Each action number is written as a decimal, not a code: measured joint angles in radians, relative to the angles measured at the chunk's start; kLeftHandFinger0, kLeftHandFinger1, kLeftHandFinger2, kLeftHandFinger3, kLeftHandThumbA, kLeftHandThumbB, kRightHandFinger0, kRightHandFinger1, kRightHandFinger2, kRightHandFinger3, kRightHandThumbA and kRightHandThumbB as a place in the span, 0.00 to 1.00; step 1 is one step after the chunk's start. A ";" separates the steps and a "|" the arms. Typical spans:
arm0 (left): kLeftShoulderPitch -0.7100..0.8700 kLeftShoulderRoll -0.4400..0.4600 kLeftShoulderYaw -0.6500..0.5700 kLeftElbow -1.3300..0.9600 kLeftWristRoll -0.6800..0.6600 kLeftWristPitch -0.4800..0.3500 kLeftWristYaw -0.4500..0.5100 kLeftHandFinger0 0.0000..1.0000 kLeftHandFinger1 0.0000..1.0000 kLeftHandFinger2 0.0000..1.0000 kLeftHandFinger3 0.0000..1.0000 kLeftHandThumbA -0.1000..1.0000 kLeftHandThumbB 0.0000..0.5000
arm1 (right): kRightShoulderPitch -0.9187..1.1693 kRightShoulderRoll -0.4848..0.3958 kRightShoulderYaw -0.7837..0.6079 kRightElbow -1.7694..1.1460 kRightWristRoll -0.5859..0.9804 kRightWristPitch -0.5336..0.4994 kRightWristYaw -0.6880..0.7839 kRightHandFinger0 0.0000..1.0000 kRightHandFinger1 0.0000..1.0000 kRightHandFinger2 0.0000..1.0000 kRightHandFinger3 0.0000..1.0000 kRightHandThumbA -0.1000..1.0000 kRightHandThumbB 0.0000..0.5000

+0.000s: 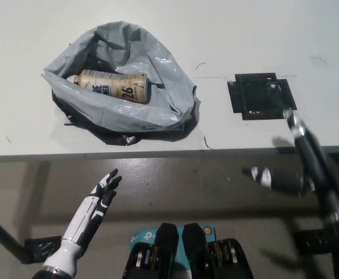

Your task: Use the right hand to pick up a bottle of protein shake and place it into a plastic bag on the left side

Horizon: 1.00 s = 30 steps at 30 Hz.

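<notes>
Protein shake bottle lies on its side inside the grey plastic bag, cap end toward picture left, label up. Bag sits open on the white bench, left half, near the front edge; its black underside shows along the lower rim.

Right hand is in the air, across the front edge at picture right, heavily motion-blurred. Cannot tell whether its fingers are spread or curled; nothing visibly in it. The black right arm runs from the bench edge down to the bottom right corner, also blurred.

Left hand is in front of the bench at lower left, fingers straight and apart, holding nothing, well clear of the bag.

Black square patch on the bench top, right of the bag, apart from it. A few thin dark marks on the bench surface near it. Floor under the bench is grey.
</notes>
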 measured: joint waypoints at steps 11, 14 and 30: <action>-0.002 0.024 0.035 -0.018 -0.041 -0.002 -0.015 1.00 1.00 1.00 1.00 1.00 0.27 | 0.129 0.159 -0.065 0.135 0.189 -0.133 -0.009 1.00 1.00 1.00 1.00 0.94 0.50; -0.001 0.025 0.040 -0.018 -0.049 -0.003 -0.017 1.00 1.00 1.00 1.00 1.00 0.27 | 0.125 0.159 -0.069 0.208 0.222 -0.137 0.007 1.00 1.00 1.00 1.00 0.93 0.45; 0.009 0.027 0.044 -0.025 -0.059 -0.002 -0.025 1.00 1.00 1.00 1.00 1.00 0.30 | 0.107 0.132 -0.059 0.295 0.262 -0.130 0.083 1.00 1.00 1.00 1.00 0.92 0.53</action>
